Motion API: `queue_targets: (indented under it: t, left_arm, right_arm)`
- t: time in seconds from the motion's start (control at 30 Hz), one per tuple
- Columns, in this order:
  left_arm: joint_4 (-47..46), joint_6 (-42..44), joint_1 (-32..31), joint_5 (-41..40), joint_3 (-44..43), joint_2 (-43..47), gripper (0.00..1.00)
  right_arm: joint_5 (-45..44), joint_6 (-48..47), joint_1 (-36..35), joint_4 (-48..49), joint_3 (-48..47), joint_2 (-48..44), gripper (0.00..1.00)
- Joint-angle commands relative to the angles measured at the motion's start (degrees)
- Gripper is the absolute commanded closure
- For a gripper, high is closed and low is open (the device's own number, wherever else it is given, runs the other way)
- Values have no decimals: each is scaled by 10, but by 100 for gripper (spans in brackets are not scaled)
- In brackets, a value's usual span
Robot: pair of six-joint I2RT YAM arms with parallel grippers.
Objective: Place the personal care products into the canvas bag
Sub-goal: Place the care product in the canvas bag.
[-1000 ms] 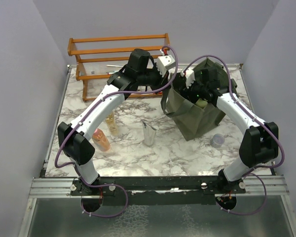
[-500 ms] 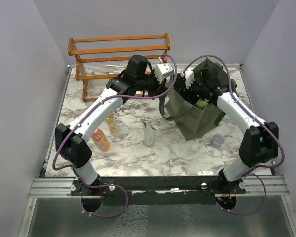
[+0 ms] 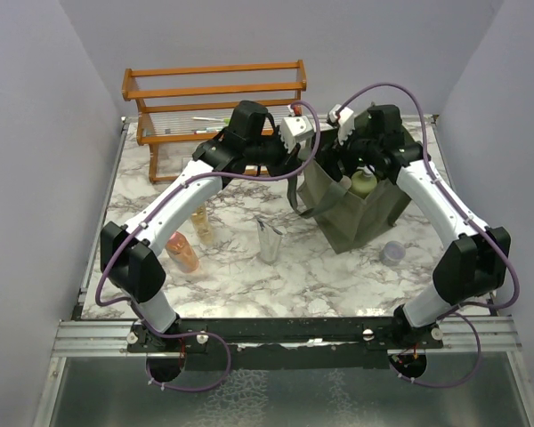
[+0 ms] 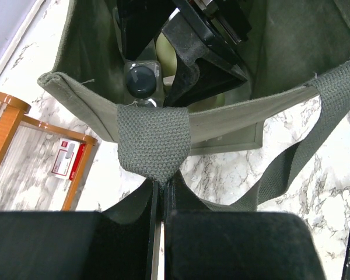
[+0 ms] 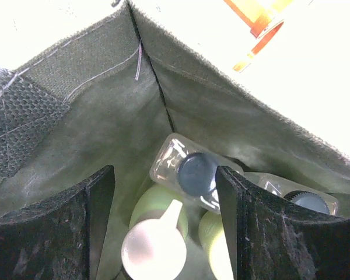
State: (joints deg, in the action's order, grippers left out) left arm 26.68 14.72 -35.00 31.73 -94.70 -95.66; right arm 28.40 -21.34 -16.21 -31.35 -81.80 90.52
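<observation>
The olive canvas bag [image 3: 356, 213] stands at the right of the table. My left gripper [image 4: 161, 185] is shut on the bag's webbing strap [image 4: 154, 143] and holds the near rim up. Over the bag's mouth, my right gripper [image 5: 166, 224] is open, and its fingers [image 5: 96, 221] touch nothing. Below it inside the bag stands a pale green bottle [image 5: 154, 248] with a white cap. Beside it are another green bottle [image 5: 214, 245] and two black-capped bottles [image 5: 195, 172]. On the table lie an amber-orange bottle [image 3: 184, 253], a beige bottle [image 3: 202, 222] and a silver tube [image 3: 269, 240].
An orange wooden rack [image 3: 214, 89] with thin pens stands at the back left. A small lavender jar [image 3: 392, 253] sits right of the bag's front corner. The bag's loose strap [image 4: 291, 169] hangs down onto the marble.
My right gripper has opened and risen a little, leaving the pale green bottle in the bag. The left arm shifted slightly, still gripping the strap.
</observation>
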Motion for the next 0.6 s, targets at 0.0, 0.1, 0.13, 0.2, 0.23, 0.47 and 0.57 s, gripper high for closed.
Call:
queue_targets:
  t: [0.0, 0.1, 0.13, 0.2, 0.23, 0.47, 0.57]
  left_arm:
    - [-16, 5, -2, 18, -3, 14, 99]
    - [-17, 3, -1, 19, -5, 14, 99]
    - [-16, 3, -2, 18, -7, 14, 99]
    - [-16, 2, -2, 17, -10, 13, 98]
    - [-16, 3, -2, 17, -12, 12, 97]
    - [-14, 11, -2, 9, -14, 7, 87]
    - [-8, 19, -2, 17, -16, 8, 75]
  right_arm:
    - [-11, -3, -5, -2, -23, -18, 30]
    - [-37, -3, -4, 0, -28, -28, 30]
    - [-45, -2, -5, 0, -32, -31, 30]
    - [-64, 2, -5, 0, -43, -37, 30]
    - [-71, 4, -5, -1, -48, -39, 30]
    - [-103, 15, -2, -2, -86, -67, 29]
    - [-105, 17, -1, -3, -100, -79, 29]
